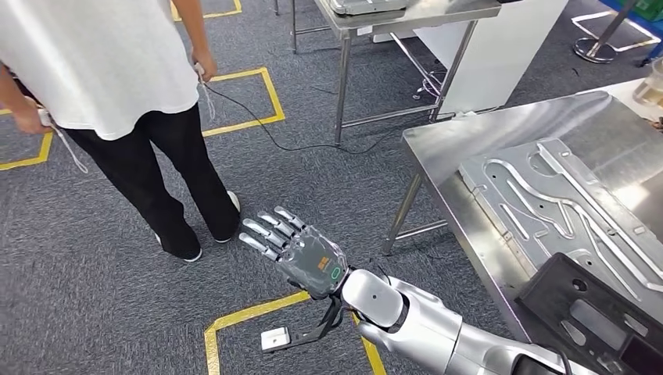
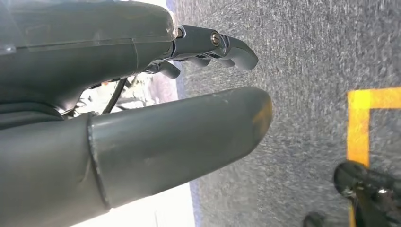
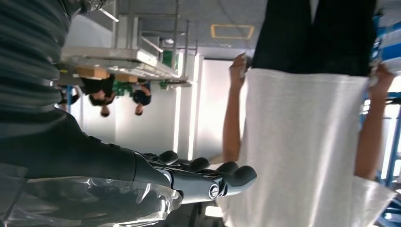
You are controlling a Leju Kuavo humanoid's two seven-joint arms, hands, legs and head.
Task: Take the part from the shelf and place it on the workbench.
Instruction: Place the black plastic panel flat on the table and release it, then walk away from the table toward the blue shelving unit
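Stretching across the right of the head view, the steel worktop (image 1: 438, 144) carries the large ribbed metal part (image 1: 563, 203), its long axis running diagonally away from the robot, so the placing looks done. A person (image 1: 117, 78) in a white shirt stands on the grey carpet. The right robot hand (image 1: 301, 251) hangs over the carpet, left of the worktop and apart from the part, fingers spread, holding nothing. The left robot hand (image 2: 142, 109) points at the carpet, fingers loosely extended, empty.

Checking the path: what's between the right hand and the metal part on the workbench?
In the head view, bare grey carpet and the workbench leg separate the right hand from the metal part.
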